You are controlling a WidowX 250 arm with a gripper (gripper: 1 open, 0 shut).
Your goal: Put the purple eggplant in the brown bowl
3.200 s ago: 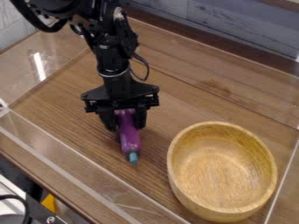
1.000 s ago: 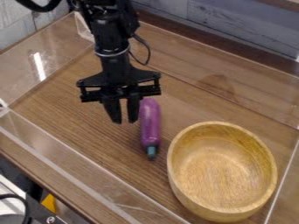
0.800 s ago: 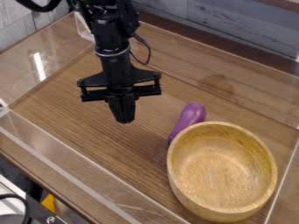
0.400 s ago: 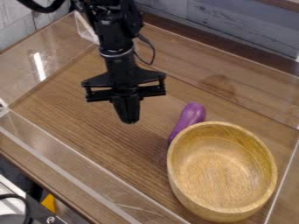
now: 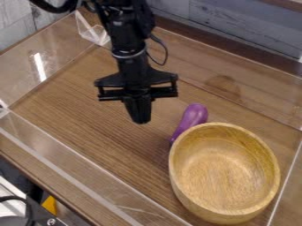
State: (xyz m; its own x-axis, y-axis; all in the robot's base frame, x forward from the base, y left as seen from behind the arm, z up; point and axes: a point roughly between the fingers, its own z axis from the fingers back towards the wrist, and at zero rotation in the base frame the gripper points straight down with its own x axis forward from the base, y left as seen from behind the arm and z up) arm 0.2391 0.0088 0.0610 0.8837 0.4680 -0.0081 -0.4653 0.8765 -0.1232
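Note:
The purple eggplant [image 5: 188, 120] lies on the wooden table, leaning against the upper-left outside of the brown bowl's rim. The large round brown bowl [image 5: 192, 189] sits at the lower right with nothing in it. My gripper [image 5: 140, 117] points straight down just left of the eggplant, a small gap apart from it, its black fingers pressed together and holding nothing. The eggplant's stem tip is hidden.
A clear acrylic wall [image 5: 71, 190] runs along the table's left and front edges. The black arm [image 5: 126, 31] rises from the gripper toward the top left. Bare wooden tabletop [image 5: 77, 106] spreads to the left of the gripper.
One second ago the eggplant already lay against the bowl's rim; it has not moved since. The fingers have stayed shut, and the gripper has moved right toward the eggplant.

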